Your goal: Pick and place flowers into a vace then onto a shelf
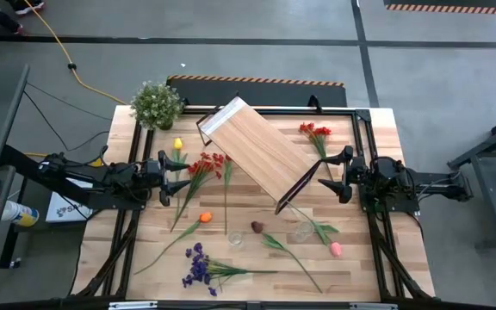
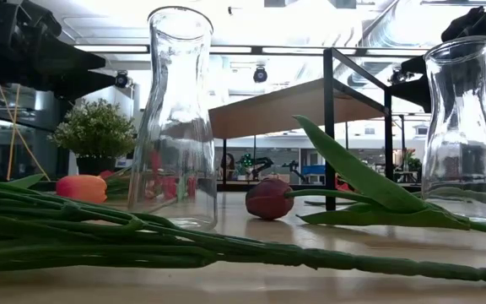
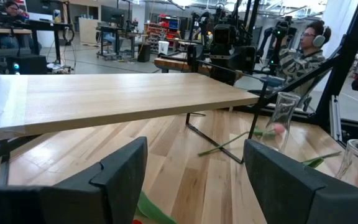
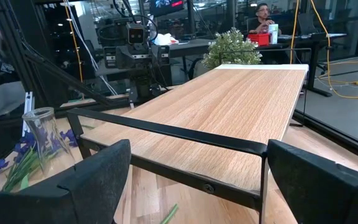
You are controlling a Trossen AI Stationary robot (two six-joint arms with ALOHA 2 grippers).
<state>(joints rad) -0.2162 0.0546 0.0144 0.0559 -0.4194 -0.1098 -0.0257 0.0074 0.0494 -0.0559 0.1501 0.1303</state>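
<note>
Flowers lie flat on the table: a yellow tulip [image 1: 177, 145], red sprays [image 1: 207, 164] [image 1: 315, 131], an orange tulip [image 1: 205, 218], a purple spray [image 1: 198, 265], a maroon tulip [image 1: 257, 227] and a pink tulip [image 1: 336, 250]. Two clear glass vases [image 1: 236, 238] [image 1: 304, 231] stand upright near the table's front. The shelf [image 1: 261, 151] stands slantwise mid-table on its black frame. My left gripper [image 1: 179, 175] is open at the table's left side, over the red spray's stems. My right gripper [image 1: 334, 175] is open at the right side, facing the shelf's end.
A bushy green potted plant [image 1: 156, 103] stands at the far left corner. A black metal frame [image 1: 364, 116] runs round the table's edge. Beyond the table, people sit at desks [image 3: 303, 43] [image 4: 263, 15]. Bare tabletop [image 1: 377, 258] lies at the near right corner.
</note>
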